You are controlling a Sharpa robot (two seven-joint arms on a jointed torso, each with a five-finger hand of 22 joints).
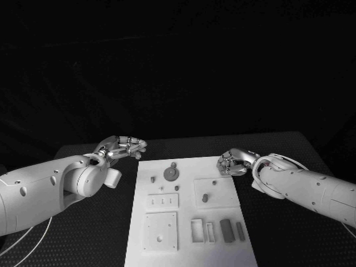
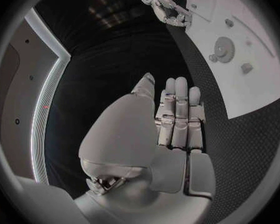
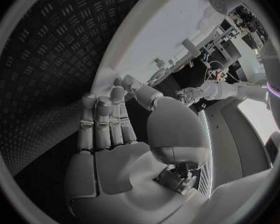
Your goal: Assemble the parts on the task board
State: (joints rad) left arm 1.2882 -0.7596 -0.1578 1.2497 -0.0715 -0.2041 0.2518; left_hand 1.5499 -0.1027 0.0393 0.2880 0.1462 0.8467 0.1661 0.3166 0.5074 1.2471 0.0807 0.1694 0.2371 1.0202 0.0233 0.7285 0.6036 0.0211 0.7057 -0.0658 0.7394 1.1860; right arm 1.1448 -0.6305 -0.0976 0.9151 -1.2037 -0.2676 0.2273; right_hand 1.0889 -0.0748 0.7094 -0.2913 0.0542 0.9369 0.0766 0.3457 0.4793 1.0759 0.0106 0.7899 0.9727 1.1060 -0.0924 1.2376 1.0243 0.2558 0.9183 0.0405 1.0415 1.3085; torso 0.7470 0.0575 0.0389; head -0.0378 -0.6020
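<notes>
The left hand (image 1: pixel 122 148) hovered just beside the far left corner of the task board (image 1: pixel 218 253), fingers partly curled and together, holding nothing. The right hand (image 1: pixel 236 162) rested at the far right edge with fingers partly curled; it seemed empty, though the head view was dim there. The parts (image 1: pixel 171 173) lay on the board between them. Both hands had free black table (image 1: pixel 90 245) on their outer sides. Reaching inward, a curled finger could perhaps knock a small part out of its place or shift the board
</notes>
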